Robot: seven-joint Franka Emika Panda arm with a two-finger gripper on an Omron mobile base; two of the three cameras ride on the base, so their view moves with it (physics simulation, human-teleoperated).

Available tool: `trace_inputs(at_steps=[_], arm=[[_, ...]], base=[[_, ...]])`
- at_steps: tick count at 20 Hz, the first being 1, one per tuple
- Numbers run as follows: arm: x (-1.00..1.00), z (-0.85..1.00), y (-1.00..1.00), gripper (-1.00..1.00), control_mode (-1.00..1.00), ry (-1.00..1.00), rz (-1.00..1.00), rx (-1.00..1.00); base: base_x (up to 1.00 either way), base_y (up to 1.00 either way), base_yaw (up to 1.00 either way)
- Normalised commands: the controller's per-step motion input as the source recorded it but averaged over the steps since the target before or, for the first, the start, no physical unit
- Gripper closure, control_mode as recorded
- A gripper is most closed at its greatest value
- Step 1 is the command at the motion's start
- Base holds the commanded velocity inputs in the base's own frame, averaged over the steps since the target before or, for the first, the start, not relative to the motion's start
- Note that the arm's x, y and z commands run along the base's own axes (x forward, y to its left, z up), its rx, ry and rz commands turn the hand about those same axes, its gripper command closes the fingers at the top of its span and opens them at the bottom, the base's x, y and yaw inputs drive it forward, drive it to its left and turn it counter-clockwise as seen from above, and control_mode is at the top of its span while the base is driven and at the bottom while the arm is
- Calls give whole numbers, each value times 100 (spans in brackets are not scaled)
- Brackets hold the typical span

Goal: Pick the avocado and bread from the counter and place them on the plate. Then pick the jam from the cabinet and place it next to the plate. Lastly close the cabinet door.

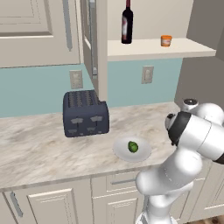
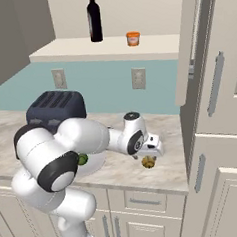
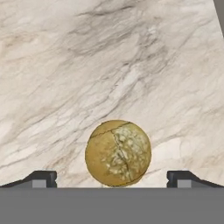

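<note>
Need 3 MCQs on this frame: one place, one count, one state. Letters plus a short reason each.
1. Where is the avocado?
A. on the plate
B. on the cabinet shelf
C. on top of the toaster

2. How many things stand on the shelf?
A. one
B. two
C. four

3. How is the pincer relative to the bread?
A. shut on it, lifted
B. open, a fingertip on either side
C. shut, far from it

Answers:
1 A: the green fruit lies on the white plate in the left base view.
2 B: a wine bottle and the jam.
3 B: in the hand view the fingertips stand wide apart with the bread between them on the counter.
</note>
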Motion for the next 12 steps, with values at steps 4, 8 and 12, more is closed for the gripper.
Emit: trace_inputs(at_steps=[4, 8, 12], arm=[[0, -23, -16, -100, -100, 0, 0, -5], [0, -20, -13, -100, -100, 0, 0, -4], [0, -18, -2, -100, -100, 0, 0, 0]], base=[[0, 0, 0], [0, 0, 0], [0, 0, 0]])
